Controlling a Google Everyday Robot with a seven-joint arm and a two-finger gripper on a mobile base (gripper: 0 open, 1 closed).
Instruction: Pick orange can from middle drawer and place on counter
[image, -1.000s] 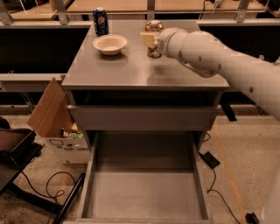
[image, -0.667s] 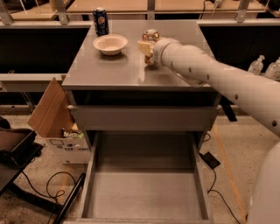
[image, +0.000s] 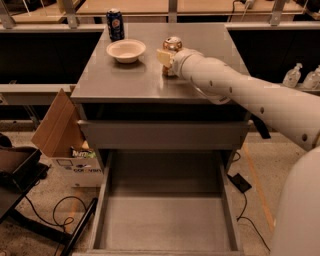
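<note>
the orange can (image: 173, 44) is up on the counter (image: 130, 82), standing straight, close to the middle and a bit toward the front. the gripper (image: 168, 59) is right at the can, on its front side, and it hides the lower part of the can. i cannot tell if it is holding the can tight or has let it go. the middle drawer (image: 165, 222) is pulled out down below and its grey floor looks bare. i think the job is almost done and the step now is to let the can stand alone. to do that well, the can should sit flat first, then the gripper should let go softly and back away straight, so it does not tip the can. the bowl (image: 126, 50) is near on the left, so a swing that way could bump it. the blue can (image: 115, 24) is well apart in the back corner. the counter's edges are well away from the can. there is lots of open room above and to the right, where the arm (image: 240, 92) comes in.
</note>
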